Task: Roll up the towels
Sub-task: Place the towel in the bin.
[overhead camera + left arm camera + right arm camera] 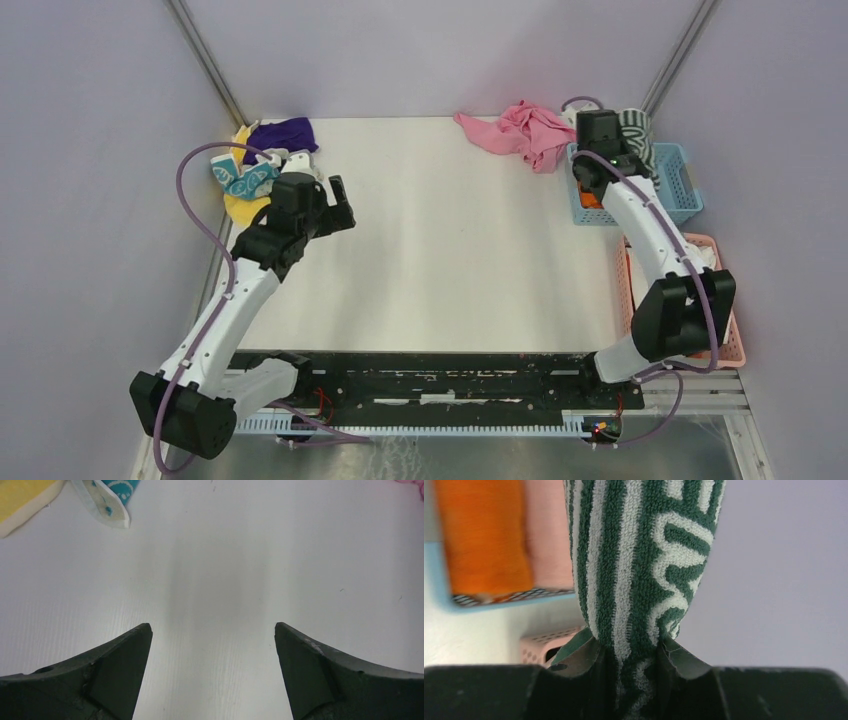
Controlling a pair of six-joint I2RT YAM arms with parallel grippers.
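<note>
Left pincer point(212, 630) gapes released over the white counter point(225, 555); right pincer point(629, 652), overhead view's upper right, grasps a green-and-white striped terry towel point(639, 555).

Enclosure: three plain walls, pale lavender-grey: back wall point(440, 50), left wall point(90, 150), right wall point(790, 80). Two bare metal struts run up the rear corners: left strut point(205, 60) and right strut point(680, 55). The surface point(450, 240) is flat, matt white, with faint grey streaks of shadow. A black plate point(430, 375) spans its near edge, with brushed metal sheeting point(450, 455) just in front. Lighting is soft and even; shadows are diffuse.
</note>
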